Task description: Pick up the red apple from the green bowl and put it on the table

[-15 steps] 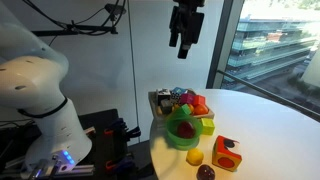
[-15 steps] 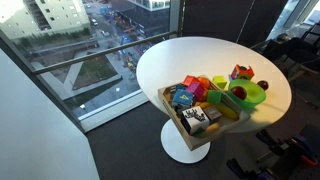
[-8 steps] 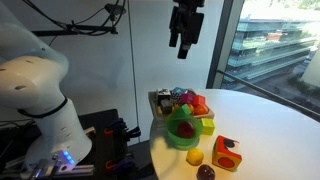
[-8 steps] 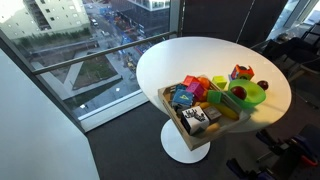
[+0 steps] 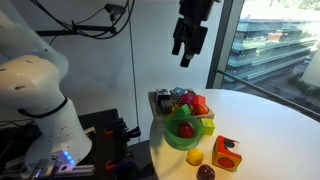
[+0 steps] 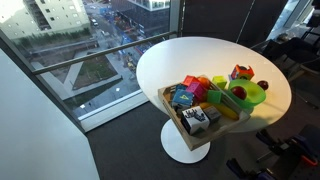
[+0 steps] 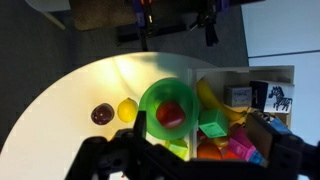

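Observation:
The red apple (image 5: 186, 128) lies inside the green bowl (image 5: 172, 137), which stands on the white table (image 5: 270, 130) near its edge. In the wrist view the apple (image 7: 172, 113) sits in the middle of the bowl (image 7: 150, 100), below the camera. The bowl (image 6: 254, 97) also shows in an exterior view, with the apple (image 6: 241, 93) clearly visible in it. My gripper (image 5: 186, 52) hangs high above the bowl, open and empty. Its dark jaws (image 7: 190, 162) frame the bottom of the wrist view. The arm is out of view in an exterior view.
A wooden tray (image 5: 158, 100) of colourful toy blocks and fruit stands right behind the bowl (image 7: 272, 72). A yellow lemon (image 7: 127, 110), a maroon ball (image 7: 101, 115) and an orange-red block (image 5: 227, 152) lie beside the bowl. The table edge is close.
My gripper has moved slightly down and tilted high above the bowl. The apple, the bowl and the toys have not moved.

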Motion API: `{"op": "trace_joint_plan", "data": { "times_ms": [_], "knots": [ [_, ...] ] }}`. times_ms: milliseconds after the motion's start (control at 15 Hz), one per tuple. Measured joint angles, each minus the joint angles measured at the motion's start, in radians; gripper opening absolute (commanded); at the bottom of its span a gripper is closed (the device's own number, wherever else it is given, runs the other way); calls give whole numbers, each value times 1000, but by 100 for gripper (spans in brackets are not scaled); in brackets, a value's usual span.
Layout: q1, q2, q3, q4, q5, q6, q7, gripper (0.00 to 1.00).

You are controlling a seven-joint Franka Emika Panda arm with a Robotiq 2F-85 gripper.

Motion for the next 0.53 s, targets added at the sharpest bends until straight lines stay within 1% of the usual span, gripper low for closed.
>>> {"op": "trace_joint_plan", "data": {
  "times_ms": [267, 533],
  "knots": [
    [0, 69, 29, 9, 0, 14, 24, 100],
    [1, 140, 56, 4, 0, 80, 41, 100]
  ]
}}
